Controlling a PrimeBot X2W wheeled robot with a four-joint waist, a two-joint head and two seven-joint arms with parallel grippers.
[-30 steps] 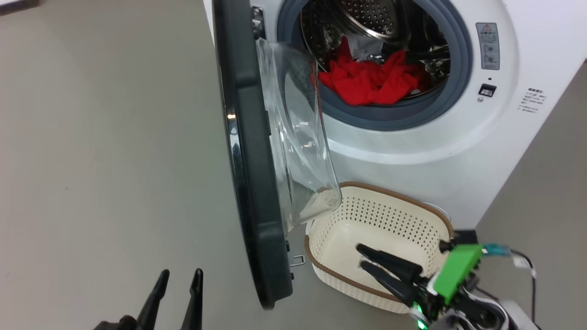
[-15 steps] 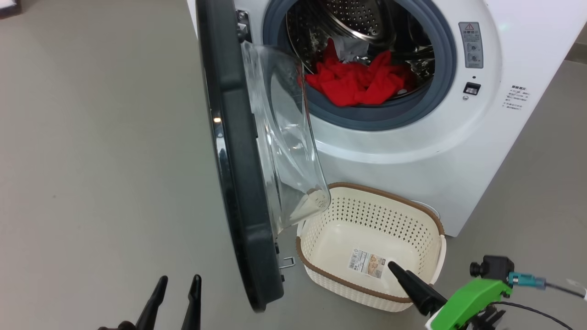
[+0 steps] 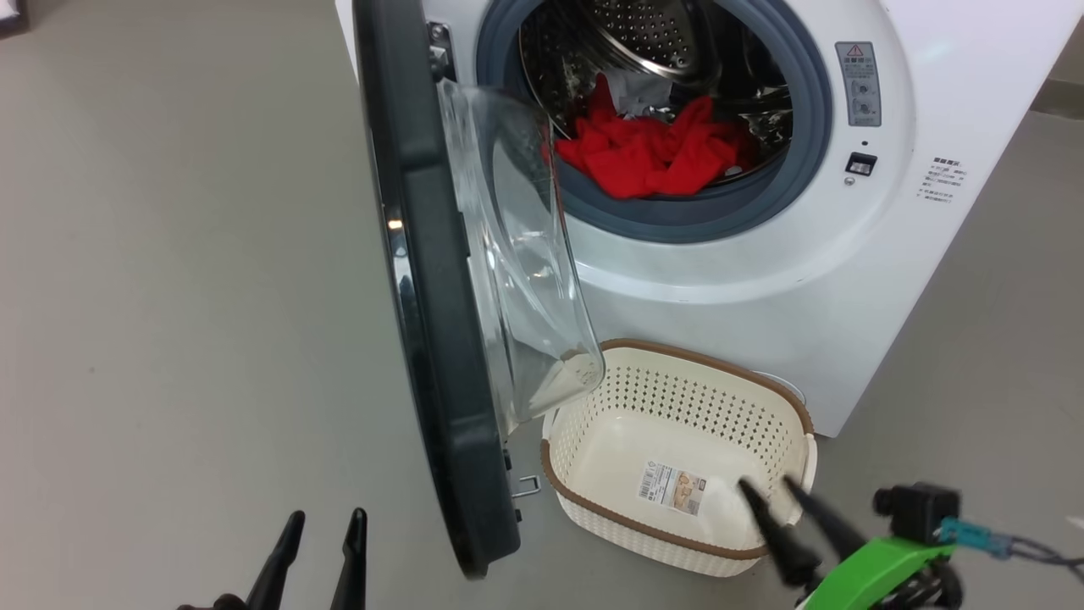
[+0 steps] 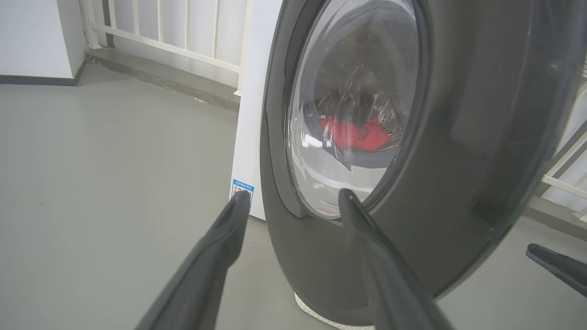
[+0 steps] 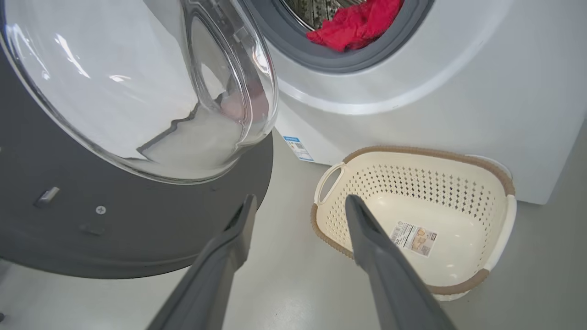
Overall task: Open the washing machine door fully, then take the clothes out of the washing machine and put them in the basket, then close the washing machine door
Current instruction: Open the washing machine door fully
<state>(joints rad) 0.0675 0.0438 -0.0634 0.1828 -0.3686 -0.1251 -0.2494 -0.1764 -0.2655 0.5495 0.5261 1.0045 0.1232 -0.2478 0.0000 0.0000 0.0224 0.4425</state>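
One step of three judged done. Shows the large round black-rimmed, glass-bowled washing machine door (image 3: pixel 432 296) swung wide at nine o'clock of the big white front-loading washing machine (image 3: pixel 745 288); bright red clothes (image 3: pixel 652 157) bunched inside at twelve; small cream perforated basket (image 3: pixel 677 398) without clothes at five. Finds left gripper (image 3: pixel 328 514) at seven and right gripper (image 3: pixel 769 483) over the basket splayed, empty.

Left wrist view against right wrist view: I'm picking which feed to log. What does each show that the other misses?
Left wrist view: the washing machine door's glossy black outer face and a white railing behind. Right wrist view: the door's inner side with its bulging glass, and the basket's bare inside with a label sticker. Both: red clothes in the washing machine, and grey floor.
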